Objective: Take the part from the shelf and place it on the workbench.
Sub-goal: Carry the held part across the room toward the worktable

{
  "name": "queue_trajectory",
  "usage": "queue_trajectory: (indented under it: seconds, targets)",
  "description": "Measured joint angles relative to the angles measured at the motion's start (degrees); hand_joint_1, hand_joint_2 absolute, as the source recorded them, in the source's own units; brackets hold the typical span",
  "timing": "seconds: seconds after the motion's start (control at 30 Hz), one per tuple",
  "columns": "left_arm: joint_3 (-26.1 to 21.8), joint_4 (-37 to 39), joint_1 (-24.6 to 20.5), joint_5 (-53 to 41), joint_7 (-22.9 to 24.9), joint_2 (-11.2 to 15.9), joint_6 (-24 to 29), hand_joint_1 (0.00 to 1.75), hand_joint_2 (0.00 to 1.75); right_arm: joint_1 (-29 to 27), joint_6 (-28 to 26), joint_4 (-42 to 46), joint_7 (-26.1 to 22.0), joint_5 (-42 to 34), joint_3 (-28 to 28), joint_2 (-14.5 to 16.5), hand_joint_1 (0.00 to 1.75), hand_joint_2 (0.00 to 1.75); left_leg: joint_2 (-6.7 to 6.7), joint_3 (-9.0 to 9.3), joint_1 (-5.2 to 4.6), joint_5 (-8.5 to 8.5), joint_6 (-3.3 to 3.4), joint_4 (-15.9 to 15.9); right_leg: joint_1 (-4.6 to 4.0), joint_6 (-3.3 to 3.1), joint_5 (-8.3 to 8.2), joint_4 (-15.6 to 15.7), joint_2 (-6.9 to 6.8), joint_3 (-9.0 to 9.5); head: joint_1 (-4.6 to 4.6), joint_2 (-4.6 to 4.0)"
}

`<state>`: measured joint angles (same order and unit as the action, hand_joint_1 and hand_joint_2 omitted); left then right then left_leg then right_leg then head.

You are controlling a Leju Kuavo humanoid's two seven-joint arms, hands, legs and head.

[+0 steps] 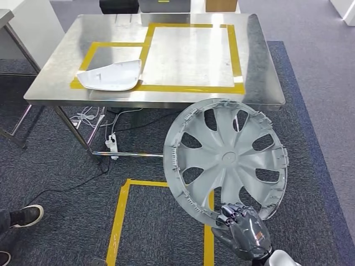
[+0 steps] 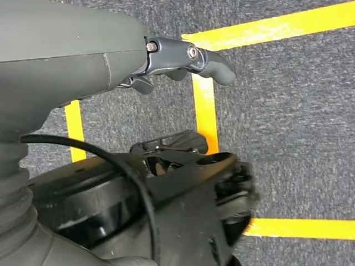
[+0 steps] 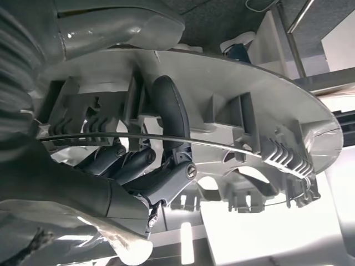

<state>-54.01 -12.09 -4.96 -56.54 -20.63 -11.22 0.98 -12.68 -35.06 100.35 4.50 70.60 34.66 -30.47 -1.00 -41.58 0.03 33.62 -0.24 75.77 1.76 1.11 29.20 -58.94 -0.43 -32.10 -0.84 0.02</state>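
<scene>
right hand (image 1: 243, 228) grasping wheel cover (image 1: 226, 158) by its near rim, left hand (image 2: 184, 58) released

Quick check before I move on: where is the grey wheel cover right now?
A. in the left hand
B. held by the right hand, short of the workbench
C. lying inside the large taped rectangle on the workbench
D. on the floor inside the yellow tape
B: the right hand grips the wheel cover by its lower rim, with the cover in front of the workbench edge, above the carpet.

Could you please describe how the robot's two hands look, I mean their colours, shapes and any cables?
The right hand is glossy dark grey with darker jointed fingers and silver screws; a white wrist piece sits behind it. The left hand has a smooth grey cover, a ribbed grey cuff, dark fingers, and a thin black cable beside it.
</scene>
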Motion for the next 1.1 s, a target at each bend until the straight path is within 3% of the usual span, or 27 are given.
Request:
queue_trajectory:
  seconds: [0.07,0.13,0.17,0.3,0.37,0.43,0.47,0.5,0.57,0.63,0.7,0.77,0.83,0.93,0.97,1.03,1.1]
  targets:
    - [0.0,0.0,0.0,0.0,0.0,0.0,-0.1,0.00,1.75,0.0,0.0,0.0,0.0,0.0,0.0,0.0,1.75,1.75,0.14,2.89,0.12,-4.26,0.24,-6.4,0.01,0.16,0.34,0.0,-0.10,0.55,0.01,0.00]
    - [0.0,0.0,-0.1,0.0,0.0,0.1,-0.1,0.00,1.75,0.0,0.0,0.0,-0.1,0.0,0.0,0.0,1.75,1.75,0.43,6.12,-0.07,-6.71,0.66,-13.4,-0.18,0.60,0.70,0.0,-0.17,0.89,-0.01,0.00]
    - [0.0,0.0,-0.1,0.0,0.0,0.0,-0.1,0.00,1.75,0.1,0.0,0.0,-0.1,0.0,0.0,0.0,1.75,1.75,0.55,6.87,-0.19,-6.86,0.83,-15.1,-0.26,0.91,0.80,0.0,-0.20,0.90,-0.04,0.00]
    - [0.0,0.0,0.1,0.0,0.0,0.0,-0.1,0.00,1.75,0.1,0.0,0.0,-0.2,0.1,0.0,0.0,1.75,1.75,0.53,7.56,-0.16,-6.59,1.83,-16.6,-0.18,2.19,1.53,-0.2,-0.29,0.73,-0.10,0.00]
    - [0.0,0.0,0.0,0.0,0.0,0.0,-0.1,0.00,1.75,0.2,0.0,0.0,-0.2,0.1,0.0,0.0,1.75,1.75,0.50,7.98,0.00,-6.66,2.52,-17.1,-0.14,2.40,4.05,-5.0,0.00,-1.75,-0.33,0.00]
    - [0.0,0.0,-0.1,0.1,0.0,-0.1,-0.1,0.00,1.75,0.2,0.0,0.0,-0.2,0.2,0.0,0.0,1.75,1.75,0.48,8.07,-0.19,-6.45,2.94,-17.1,-0.16,2.50,6.95,-12.7,0.19,-6.10,-0.52,0.00]
    - [0.0,0.0,0.0,0.1,0.0,-0.1,-0.1,0.00,1.75,0.1,0.0,-0.1,-0.2,0.2,0.0,0.0,1.75,1.75,0.47,8.17,-0.31,-6.33,3.04,-17.1,-0.17,2.53,7.28,-15.2,0.22,-7.72,-0.52,0.00]
    - [0.0,0.0,0.0,0.1,0.0,-0.1,-0.1,0.00,1.75,0.1,0.0,-0.1,-0.2,0.2,0.0,0.0,1.75,1.75,0.42,8.35,-0.40,-6.17,3.08,-17.1,-0.17,2.51,6.43,-15.6,0.22,-8.33,-0.53,0.00]
    - [0.0,0.0,0.0,0.1,0.0,-0.1,-0.2,0.00,1.75,0.1,0.0,-0.1,-0.2,0.2,0.0,0.0,1.75,1.75,0.25,8.98,-0.46,-5.72,2.92,-17.1,-0.16,2.35,1.97,-9.9,0.22,-6.19,-0.54,0.00]
    - [0.0,0.0,0.0,0.1,0.0,-0.1,-0.2,0.00,1.75,0.1,0.0,-0.1,-0.1,0.2,0.0,0.0,1.75,1.75,0.10,9.37,-0.66,-5.16,2.45,-16.8,-0.27,2.06,-0.84,-2.9,0.32,-2.81,-0.50,0.00]
    - [0.0,0.0,-0.1,0.1,0.0,-0.1,-0.3,0.00,1.75,0.1,0.0,-0.2,-0.2,0.2,0.0,0.0,1.75,1.75,0.02,9.29,-0.82,-4.91,1.95,-16.6,-0.47,1.68,-0.70,-0.5,0.44,-1.44,-0.40,0.00]
    - [0.0,0.0,-0.1,0.1,0.0,-0.1,-0.3,0.00,1.75,-0.1,0.0,-0.1,-0.2,0.3,0.0,0.0,1.75,1.75,0.01,9.30,-0.73,-4.67,1.53,-16.5,-0.41,1.14,-0.58,-0.2,0.44,-1.18,-0.39,0.00]
    - [0.0,0.0,-0.2,0.1,0.0,0.0,-0.3,0.00,1.75,-0.1,0.0,-0.1,-0.1,0.2,0.0,0.0,1.75,1.75,0.11,8.61,-0.62,-3.31,0.88,-14.4,-0.18,0.48,-0.35,0.1,0.27,-0.58,-0.12,0.00]
    - [0.0,0.0,-0.1,0.1,0.0,0.0,-0.5,0.00,1.75,-0.1,-0.1,-0.1,-0.1,0.1,0.0,0.0,1.75,1.75,0.24,3.38,-0.14,0.99,-0.03,-3.8,-0.13,-0.15,0.24,0.2,-0.02,0.25,0.23,0.00]
    - [0.0,0.0,-0.1,0.1,0.0,0.0,-0.5,0.00,1.75,-0.2,-0.1,-0.1,-0.1,0.1,0.0,0.0,1.75,1.75,0.24,1.66,-0.01,1.52,-0.16,-1.0,-0.14,-0.19,0.46,0.2,-0.02,0.51,0.25,0.00]
    - [0.0,0.0,0.1,0.1,0.0,0.0,-0.5,0.00,1.75,-0.2,-0.1,-0.1,-0.1,0.1,0.0,0.0,1.75,1.75,0.25,0.68,0.09,-0.31,-0.14,-0.5,-0.15,-0.11,0.90,0.2,0.05,1.12,0.27,0.00]
    - [0.0,0.0,0.1,0.1,0.0,0.0,-0.5,0.00,1.75,-0.2,-0.1,-0.1,-0.1,0.1,0.0,0.0,1.75,1.75,0.25,1.32,0.10,-2.45,-0.02,-2.7,-0.15,-0.06,1.16,0.2,0.10,1.51,0.29,0.00]
